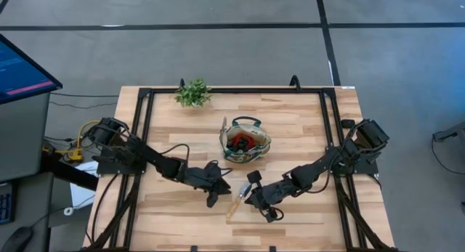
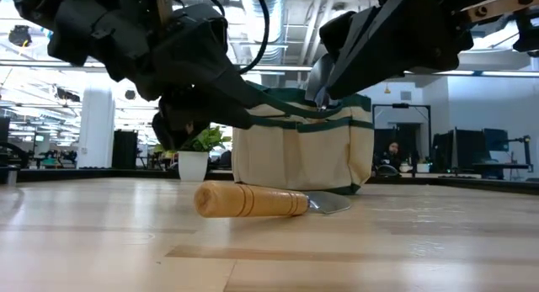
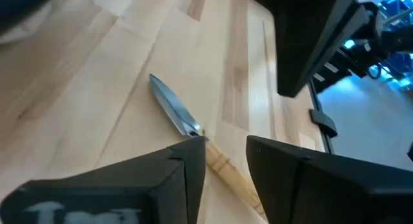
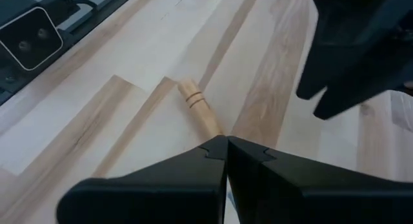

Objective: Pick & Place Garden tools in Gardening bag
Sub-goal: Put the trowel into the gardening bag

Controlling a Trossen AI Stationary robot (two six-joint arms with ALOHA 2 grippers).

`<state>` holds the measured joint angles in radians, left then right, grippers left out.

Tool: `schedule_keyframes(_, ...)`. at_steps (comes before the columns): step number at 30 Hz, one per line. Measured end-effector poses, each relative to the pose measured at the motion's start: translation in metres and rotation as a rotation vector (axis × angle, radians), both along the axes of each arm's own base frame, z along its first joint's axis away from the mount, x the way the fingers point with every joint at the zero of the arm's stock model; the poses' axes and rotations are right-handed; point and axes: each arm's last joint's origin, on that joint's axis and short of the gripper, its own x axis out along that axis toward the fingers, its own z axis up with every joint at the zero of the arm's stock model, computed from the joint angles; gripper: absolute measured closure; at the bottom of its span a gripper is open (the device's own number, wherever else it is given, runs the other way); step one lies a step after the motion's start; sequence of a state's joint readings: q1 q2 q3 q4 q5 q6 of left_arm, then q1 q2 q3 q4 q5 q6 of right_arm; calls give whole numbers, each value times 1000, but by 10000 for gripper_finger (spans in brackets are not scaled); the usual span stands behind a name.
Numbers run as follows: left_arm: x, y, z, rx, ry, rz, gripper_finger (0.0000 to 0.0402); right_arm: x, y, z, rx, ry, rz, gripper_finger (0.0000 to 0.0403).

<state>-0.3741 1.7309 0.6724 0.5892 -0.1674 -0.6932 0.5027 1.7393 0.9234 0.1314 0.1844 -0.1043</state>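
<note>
A trowel with a silver head (image 3: pixel 173 110) and a light wooden handle (image 2: pixel 253 200) lies flat on the table (image 1: pixel 290 121), in front of the beige gardening bag (image 1: pixel 256 153) with green trim. A red-and-black tool (image 1: pixel 243 141) shows inside the bag. My left gripper (image 3: pixel 226 162) is open and hangs above the trowel. In the left wrist view the handle runs between its fingers. My right gripper (image 4: pixel 227 153) is shut and empty, above the trowel's head. In the low view both grippers are clear of the trowel.
A small green potted plant (image 1: pixel 192 92) stands at the table's far edge, left of the bag. A black frame (image 1: pixel 145 136) runs along the table's sides. The two grippers are close together over the trowel, near the table's front middle.
</note>
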Motion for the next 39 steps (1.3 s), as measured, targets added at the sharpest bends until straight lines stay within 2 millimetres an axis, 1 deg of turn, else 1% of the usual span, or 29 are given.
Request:
schedule_keyframes(6,-1,-2,-1,-44,18,-2,297,1,-5,0,-46,-14,-65,403)
schedule_keyframes(9,-1,-2,0,-49,18,-9,297,1,-6,-2,-52,3,-68,403)
schedule_keyframes(11,-1,-2,2,-50,6,-10,298,1,-6,-2,-9,16,-82,403)
schedule_keyframes(13,0,-2,3,-35,-11,-20,301,1,-6,-2,53,31,-131,403)
schedule_keyframes(17,0,-2,3,-15,-19,-30,316,-1,-7,-5,124,84,-208,403)
schedule_keyframes(19,0,-2,3,-17,-18,-36,327,0,-6,-14,154,118,-242,403)
schedule_keyframes(22,0,-3,3,-20,-17,-45,348,2,-4,-36,188,215,-229,403)
schedule_keyframes(24,0,-3,3,-20,-17,-45,362,9,0,-52,206,239,-225,403)
schedule_keyframes(25,0,-3,3,-19,-17,-44,369,9,1,-59,197,254,-229,403)
schedule_keyframes(27,0,-2,3,-5,-21,-46,381,18,8,-59,213,232,-214,403)
schedule_keyframes(30,0,-2,3,20,-27,-58,396,25,13,-60,215,232,-199,403)
schedule_keyframes(33,0,-2,3,31,-28,-62,397,31,17,-52,227,195,-161,403)
schedule_keyframes(36,-1,-2,3,37,-29,-64,395,32,15,-52,222,193,-162,403)
schedule_keyframes(39,0,0,3,79,-38,-78,395,36,12,-51,235,171,-170,403)
